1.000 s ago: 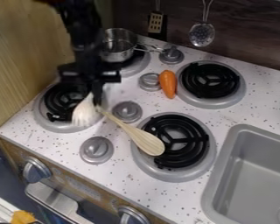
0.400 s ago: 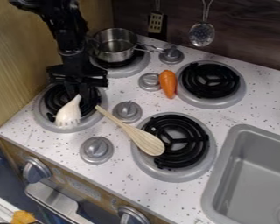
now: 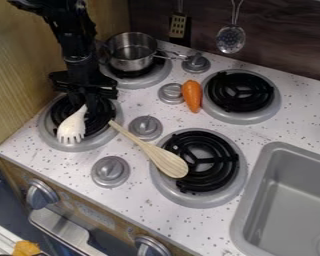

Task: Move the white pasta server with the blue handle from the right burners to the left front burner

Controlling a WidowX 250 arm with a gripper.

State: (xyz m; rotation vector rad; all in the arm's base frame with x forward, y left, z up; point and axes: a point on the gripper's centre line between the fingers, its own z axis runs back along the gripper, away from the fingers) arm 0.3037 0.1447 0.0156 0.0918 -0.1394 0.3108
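Currently, the gripper (image 3: 86,102) hangs in the left part of the frame, above the left burner (image 3: 104,116), pincer closed on the handle end of a white slotted spoon (image 3: 72,126). Edges: the head of the spoon reaches over the near side of that burner's pan, its prongs at the rim; the countertop's front edge (image 3: 69,191) runs from the left of the frame down toward bottom center, with a strip of speckled countertop (image 3: 30,149) between it and the pan. Wooden wall (image 3: 19,75) rises close on the left. Room to the right is narrow at first: a wooden spoon (image 3: 164,160) has its handle tip near the pan, its bowl over the edge of the lower-center burner (image 3: 233,165). Beyond the handle, a control knob (image 3: 146,128); speckled surface extends down to a second knob (image 3: 110,171). Behind the arm, upper left of center, a metal pot (image 3: 131,52) sits on a burner; a carrot (image 3: 193,96) lies upper center, beside the upper-right burner (image 3: 264,91). Orientation: white slotted spoon's long axis steep, handle up and slightly right, prongs toward the lower left. Wooden spoon's axis slants otherwise, upper left to lower right.
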